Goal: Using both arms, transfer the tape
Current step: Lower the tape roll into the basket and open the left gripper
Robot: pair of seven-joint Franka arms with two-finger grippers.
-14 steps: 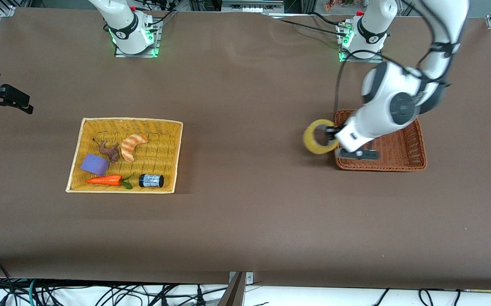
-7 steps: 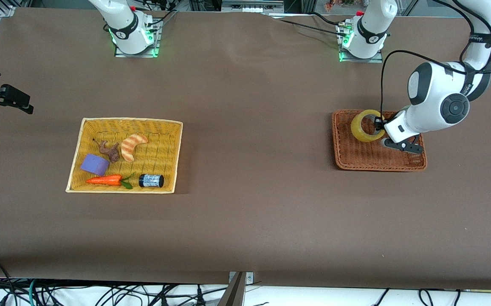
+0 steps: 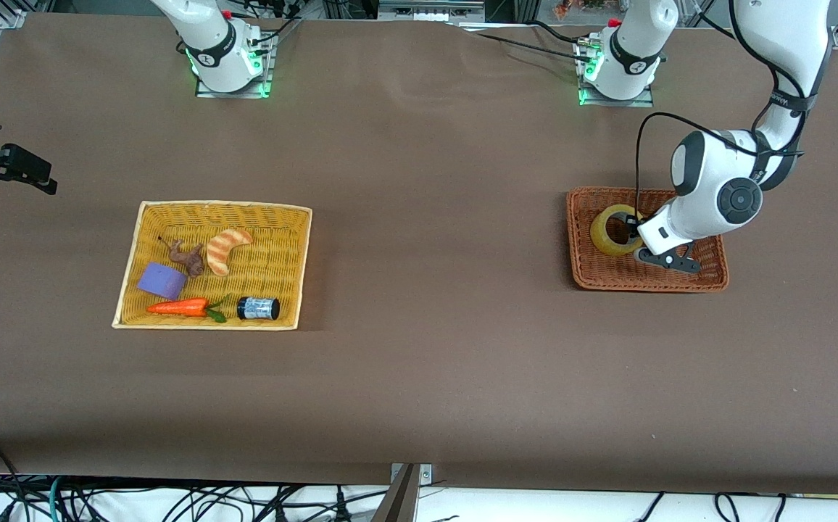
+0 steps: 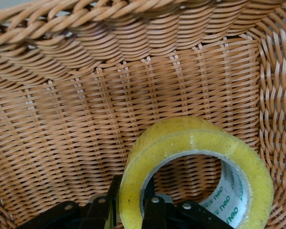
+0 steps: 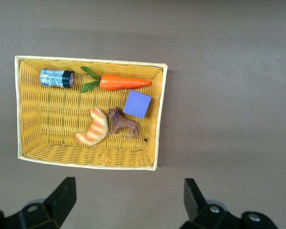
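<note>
The yellowish tape roll (image 3: 601,237) stands on edge low inside the brown wicker basket (image 3: 647,286) at the left arm's end of the table. My left gripper (image 3: 635,233) is shut on the roll's wall, one finger inside the hole and one outside. The left wrist view shows the tape (image 4: 190,138) pinched in that gripper (image 4: 132,210) over the basket's weave (image 4: 86,119). I cannot tell whether the roll touches the basket floor. My right gripper (image 3: 27,177) waits open and empty in the air past the right arm's end of the yellow basket. Its wide-apart fingers (image 5: 62,195) show in the right wrist view.
A yellow wicker basket (image 3: 223,206) toward the right arm's end holds a croissant (image 3: 225,248), a toy lion (image 3: 187,255), a purple block (image 3: 162,280), a carrot (image 3: 180,307) and a small black cylinder (image 3: 258,308). The right wrist view shows this basket (image 5: 159,119) too.
My left gripper has carried the tape from beside the brown basket's edge to over the basket, then lowered it into the basket. The right arm has not moved.
</note>
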